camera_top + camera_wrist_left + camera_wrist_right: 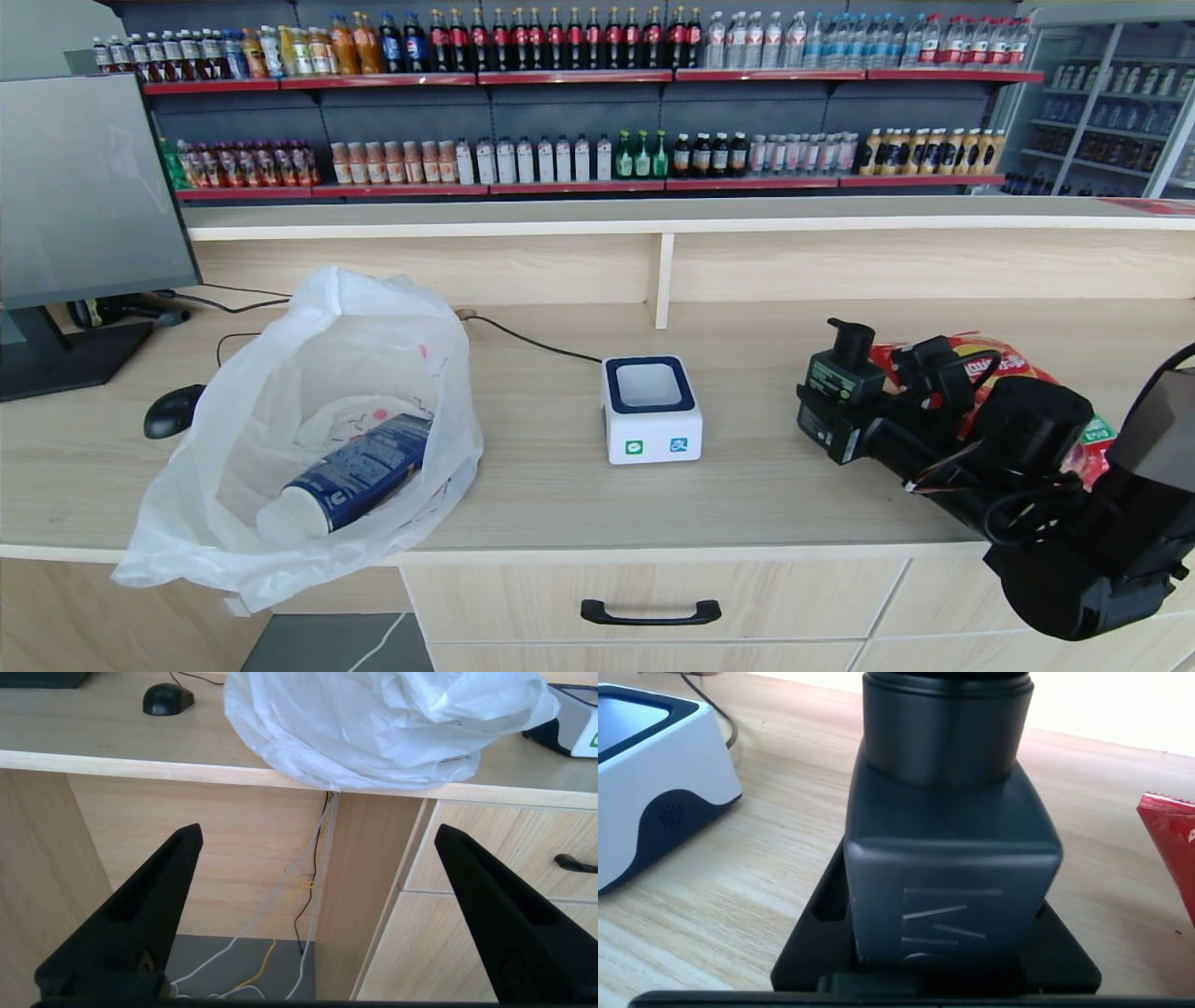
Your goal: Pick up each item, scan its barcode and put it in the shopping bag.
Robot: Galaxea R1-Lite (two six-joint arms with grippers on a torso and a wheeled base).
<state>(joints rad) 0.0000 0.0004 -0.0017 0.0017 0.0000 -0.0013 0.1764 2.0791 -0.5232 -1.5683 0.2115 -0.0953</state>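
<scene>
Head view: right jaws clamp a dark bottle (834,378) right of the scanner (651,408), likely for scanning; left jaws gape empty.

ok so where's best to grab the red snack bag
Likely from above, pinching the red snack bag along its far edge: it lies flat on the counter, leaving no side to close on. The right gripper holds a dark bottle.

head view looks down across the counter (747,411) toward shelves (579,79). left wrist view sits low, facing the counter's front, sharing the bag (392,719). right wrist view, close above, shares the scanner (645,784).
</scene>
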